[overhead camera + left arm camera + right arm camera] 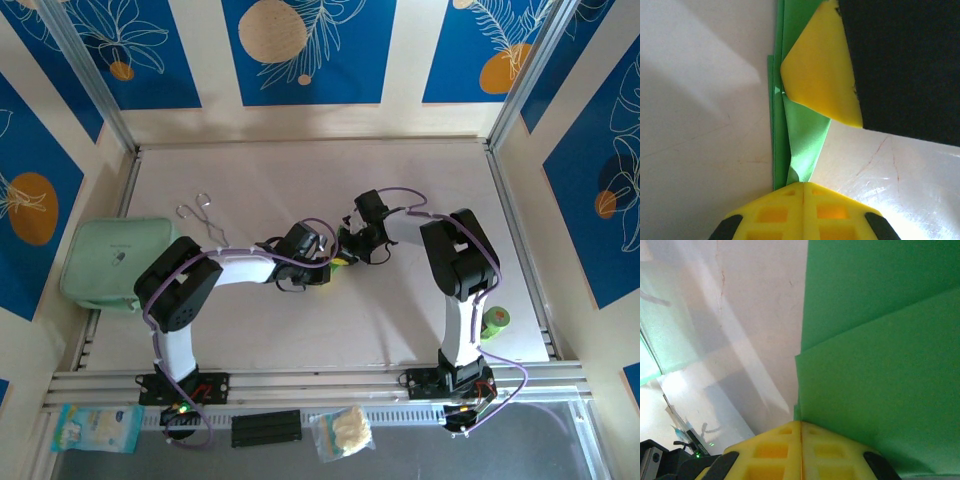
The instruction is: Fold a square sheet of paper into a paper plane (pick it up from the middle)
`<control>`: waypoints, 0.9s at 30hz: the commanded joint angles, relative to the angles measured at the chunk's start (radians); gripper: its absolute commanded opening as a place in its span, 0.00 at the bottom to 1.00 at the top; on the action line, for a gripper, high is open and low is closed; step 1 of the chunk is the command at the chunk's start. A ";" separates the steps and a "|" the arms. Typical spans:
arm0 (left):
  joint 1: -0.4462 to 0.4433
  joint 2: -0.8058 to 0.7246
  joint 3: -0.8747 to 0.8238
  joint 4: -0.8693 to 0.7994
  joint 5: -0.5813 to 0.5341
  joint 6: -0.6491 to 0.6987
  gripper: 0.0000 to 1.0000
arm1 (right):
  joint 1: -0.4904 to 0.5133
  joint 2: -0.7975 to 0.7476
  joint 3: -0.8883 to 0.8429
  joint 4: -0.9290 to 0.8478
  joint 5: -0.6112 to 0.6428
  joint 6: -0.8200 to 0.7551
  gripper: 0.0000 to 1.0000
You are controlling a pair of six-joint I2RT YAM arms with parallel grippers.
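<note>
The left hand (803, 186) is closed completely, and its two yellow fingers pinch the lower end of the sheet of paper (805, 135). The sheet is folded into a narrow green strip with several layers. The right hand (801, 424) is closed too, and it grips the same sheet at another edge, where two overlapping layers can be seen. In the top view both hands meet near the middle of the worktop (300, 180), with the paper between them. A pale mint pouch (112, 262) lies at the left edge, and a small green roll (495, 320) at the right.
</note>
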 commanded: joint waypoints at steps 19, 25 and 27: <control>0.002 -0.085 -0.109 -0.149 0.074 0.048 0.00 | 0.010 0.084 0.010 -0.097 0.162 -0.030 0.06; 0.009 -0.164 -0.044 -0.185 0.017 0.076 0.00 | 0.017 0.072 0.010 -0.085 0.137 -0.026 0.06; 0.009 -0.170 -0.030 -0.137 0.015 0.057 0.01 | 0.020 0.069 0.012 -0.084 0.130 -0.023 0.06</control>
